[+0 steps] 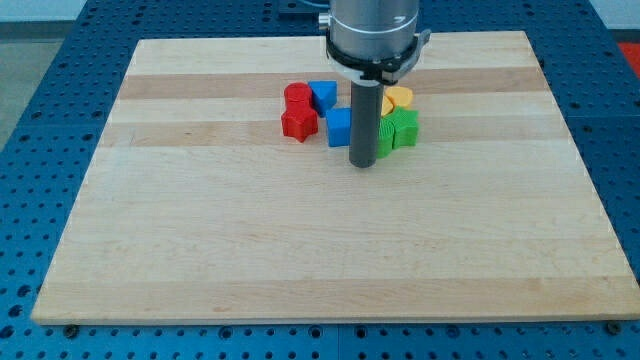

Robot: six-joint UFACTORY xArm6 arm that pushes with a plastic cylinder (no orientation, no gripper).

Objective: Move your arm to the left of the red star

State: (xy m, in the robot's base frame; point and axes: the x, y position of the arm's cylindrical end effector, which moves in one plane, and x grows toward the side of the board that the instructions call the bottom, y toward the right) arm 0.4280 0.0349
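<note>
Showing a pale wooden board (200,240) on a blue perforated table (60,60), with a tight cluster of small blocks in the upper centre of the frame. The red star (298,123) lies at the cluster's lower left corner, touching a red block (297,96) just above it whose shape is unclear; a blue block (322,94) sits to the upper right, and a blue cube (339,127) just to the star's right. My tip (363,161) rests on the board at the cluster's lower edge, just right of the blue cube and against a green block (398,130); a yellow block (399,97) lies behind. The arm carries only a plain rod, with no jaws to part or close. The star appears rigid, light and apt to slide on the smooth wood; nothing here needs holding. The goal spot is the bare board immediately left of the star, best reached by skirting below the cluster without nudging it.
</note>
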